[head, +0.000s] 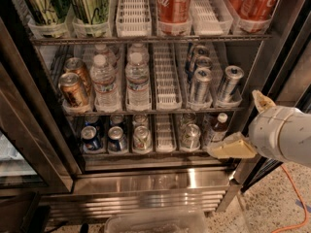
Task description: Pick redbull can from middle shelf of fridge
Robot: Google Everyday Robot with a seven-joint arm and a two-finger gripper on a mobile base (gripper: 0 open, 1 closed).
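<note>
Several slim silver-and-blue redbull cans stand in two lanes at the right of the middle shelf (167, 111) of the fridge (34, 130). The front ones are a can in the left lane (199, 85) and a can in the right lane (230, 84). My gripper (246, 125), white with tan fingers, is outside the fridge at the right, below and to the right of these cans. It is open and empty. One fingertip (262, 101) points up and the other (231, 148) reaches toward the lower shelf's right end.
Copper-brown cans (73, 89) and water bottles (137, 79) fill the middle shelf's left lanes. Red cola cans (173, 1) and green cans (41, 4) stand on the top tier. Blue and silver cans (91, 138) and a dark bottle (218, 127) are on the bottom tier. An orange cable (296, 193) lies on the floor.
</note>
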